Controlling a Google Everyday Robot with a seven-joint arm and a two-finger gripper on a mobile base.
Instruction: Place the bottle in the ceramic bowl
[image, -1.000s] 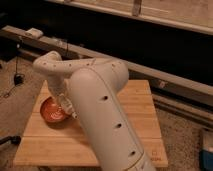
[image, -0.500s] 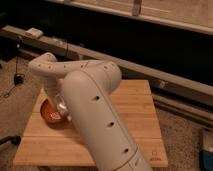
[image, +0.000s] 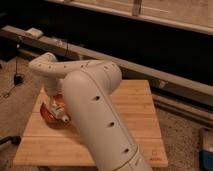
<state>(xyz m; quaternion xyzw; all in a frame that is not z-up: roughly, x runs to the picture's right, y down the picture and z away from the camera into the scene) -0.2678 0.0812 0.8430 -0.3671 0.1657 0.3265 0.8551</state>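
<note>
The gripper (image: 59, 111) hangs low over the ceramic bowl (image: 48, 114), which sits on the wooden worktop (image: 135, 115) near its left edge, about halfway between the far and near corners. The big white arm (image: 95, 115) reaches from the near edge across the board and covers much of the bowl, so only the left part of the orange-red rim and inside is visible.

The step in hand looks like the release of the bottle into the bowl. Such a release goes well when the gripper is brought down until the bottle is just above the glazed bottom, centred inside the rim, and only then opened, so that the bottle does not bounce or roll over the shallow edge. After that a straight lift upward is safest, because a sideways pull could drag the bowl toward the left edge.

The bottle I cannot find with certainty. Some pale shapes lie at the gripper, right above the bowl, but they may belong to the gripper itself. Whether the gripper clamps something, I cannot tell.
</note>
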